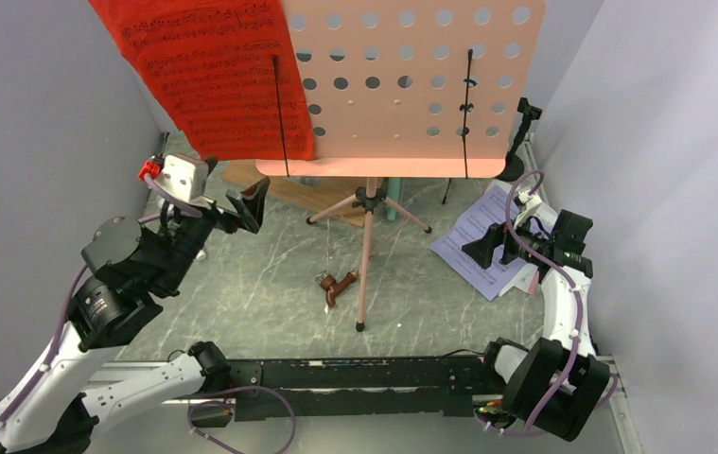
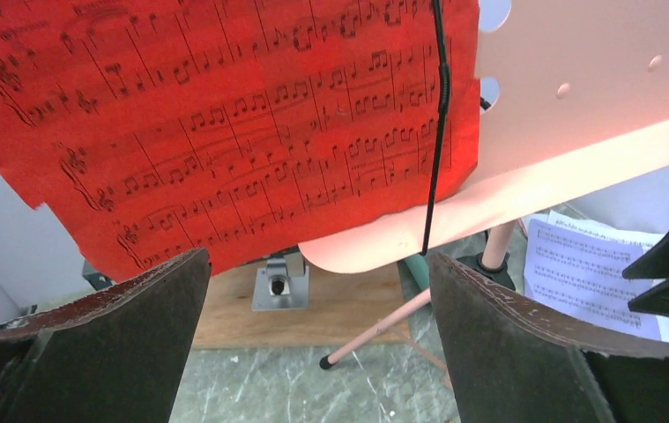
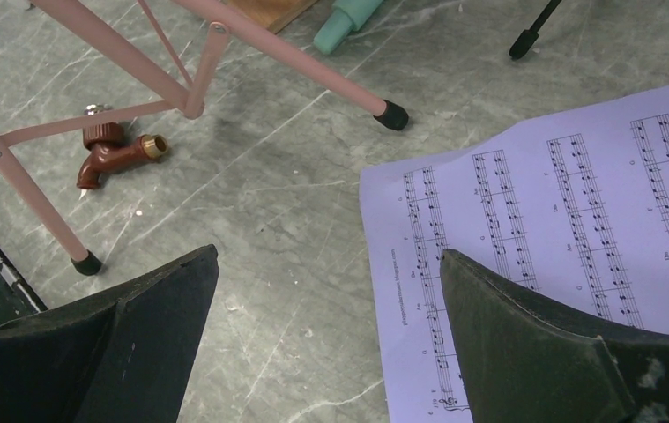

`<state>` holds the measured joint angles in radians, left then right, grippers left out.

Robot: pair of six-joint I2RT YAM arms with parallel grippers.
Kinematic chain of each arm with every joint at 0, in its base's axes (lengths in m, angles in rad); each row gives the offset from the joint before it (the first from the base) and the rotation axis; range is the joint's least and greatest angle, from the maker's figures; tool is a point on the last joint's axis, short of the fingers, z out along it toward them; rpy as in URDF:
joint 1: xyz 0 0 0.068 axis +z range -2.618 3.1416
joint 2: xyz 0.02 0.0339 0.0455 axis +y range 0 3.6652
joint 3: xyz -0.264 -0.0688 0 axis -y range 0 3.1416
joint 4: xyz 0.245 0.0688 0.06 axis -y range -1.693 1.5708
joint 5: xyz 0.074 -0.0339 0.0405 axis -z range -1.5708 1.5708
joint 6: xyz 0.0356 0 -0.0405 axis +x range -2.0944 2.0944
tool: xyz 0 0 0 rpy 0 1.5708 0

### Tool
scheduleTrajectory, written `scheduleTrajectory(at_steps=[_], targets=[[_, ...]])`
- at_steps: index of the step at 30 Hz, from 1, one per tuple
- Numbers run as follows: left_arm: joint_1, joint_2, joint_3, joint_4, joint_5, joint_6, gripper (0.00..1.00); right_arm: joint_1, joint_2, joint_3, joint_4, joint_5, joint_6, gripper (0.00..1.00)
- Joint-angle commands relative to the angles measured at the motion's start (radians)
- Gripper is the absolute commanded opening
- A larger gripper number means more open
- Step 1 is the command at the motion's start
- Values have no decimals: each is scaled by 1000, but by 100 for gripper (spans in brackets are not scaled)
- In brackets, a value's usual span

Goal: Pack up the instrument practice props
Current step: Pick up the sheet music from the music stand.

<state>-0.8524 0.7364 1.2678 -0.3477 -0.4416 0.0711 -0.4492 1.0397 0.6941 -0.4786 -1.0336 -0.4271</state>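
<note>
Left wrist: left gripper (image 2: 317,264) gapes (red page (image 2: 225,132) ahead).

1 stand (image 1: 383,163), 1 red page (image 1: 213,76)

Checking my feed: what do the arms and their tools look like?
Both arms have white links and black joint housings, with lilac cables looped alongside. The left tool and right tool each carry two dark wedge-shaped fingers with scuffed edges. A white block with a red fitting sits at the left wrist.

The left fingers (image 2: 110,344) gape wide, empty; the right fingers (image 3: 560,352) likewise.
</note>
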Motion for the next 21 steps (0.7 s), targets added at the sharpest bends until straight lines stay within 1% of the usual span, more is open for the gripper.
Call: scheduleTrajectory(at_steps=[1,6,9,11,14,16,18,21], targets=[[-5,6,36,84,2,45,100,-5,5,28,-9,-39,-27,99],[-5,35,58,111,-20,87,100,-4,9,28,-11,-37,-31,99],[-4,43,75,126,-54,143,100,-4,12,30,-15,-39,-34,99],[-5,29,58,161,-80,190,100,-4,14,30,-17,-39,-36,99],[-5,-30,0,232,-101,235,100,-5,15,30,-17,-38,-37,99],[-4,-85,-38,245,-99,252,100,-4,16,30,-17,-39,-39,99],[-6,-148,-83,235,-81,261,99,-3,19,30,-17,-40,-39,99],[-16,-247,-150,156,-58,253,99,-3,28,33,-19,-42,-42,99]])
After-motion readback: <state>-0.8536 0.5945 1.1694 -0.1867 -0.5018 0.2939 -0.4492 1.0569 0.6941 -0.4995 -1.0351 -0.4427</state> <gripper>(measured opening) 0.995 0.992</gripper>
